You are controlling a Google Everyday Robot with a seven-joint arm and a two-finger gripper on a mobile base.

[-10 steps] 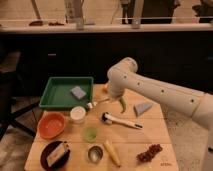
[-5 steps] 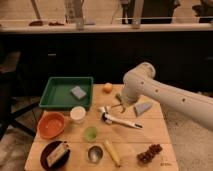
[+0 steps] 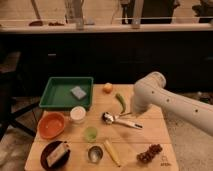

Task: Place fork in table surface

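The light wooden table surface [image 3: 150,135] carries several items. My white arm reaches in from the right, and the gripper [image 3: 132,113] sits low over the table's middle right, just above the handle end of the long white-handled utensil with a black head [image 3: 122,121]. The arm's wrist covers most of the gripper. I cannot make out the slim silver fork with any certainty against the arm and the utensil.
A green tray [image 3: 60,101] with a grey sponge [image 3: 77,92] stands at the back left. An orange [image 3: 107,88], a green pepper [image 3: 120,102], a white cup [image 3: 77,114], an orange bowl [image 3: 51,125], a green cup [image 3: 90,133], a dark plate [image 3: 55,154], a metal cup [image 3: 95,153], a banana [image 3: 112,152] and grapes [image 3: 150,153] are spread about.
My arm has swung right, from beside the tray's right edge to the table's middle right. The green pepper and the orange now show clear of the arm.
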